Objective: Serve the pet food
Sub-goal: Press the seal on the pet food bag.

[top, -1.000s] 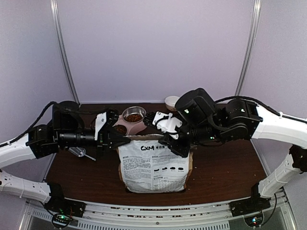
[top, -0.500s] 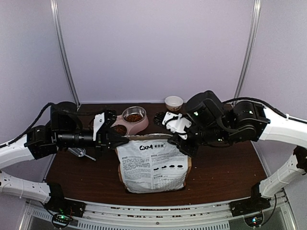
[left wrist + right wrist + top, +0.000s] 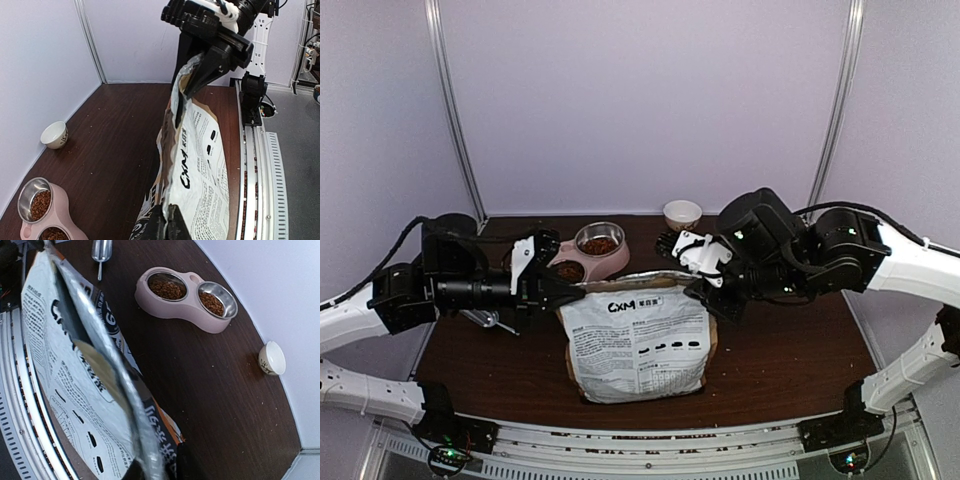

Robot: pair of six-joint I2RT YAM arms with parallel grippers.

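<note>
The white-and-kraft pet food bag (image 3: 635,345) stands upright at the table's middle, its silver-lined mouth pulled into a long slit. My left gripper (image 3: 566,290) (image 3: 172,212) is shut on the bag's (image 3: 205,165) top left corner. My right gripper (image 3: 708,292) (image 3: 157,467) sits at the top right corner with its fingers slightly parted, and the bag's (image 3: 55,365) rim lies between them. Brown kibble (image 3: 166,288) fills both bowls of the pink feeder (image 3: 590,262) behind the bag.
A metal scoop (image 3: 485,320) (image 3: 101,250) lies on the table under the left arm. A small white cup (image 3: 682,213) (image 3: 271,358) stands at the back near the wall. The table's front rail (image 3: 250,165) runs close to the bag.
The right gripper has moved to the right, drawing the bag's top edge longer, and its jaws have parted a little. The left gripper has kept its hold and drifted slightly left.
</note>
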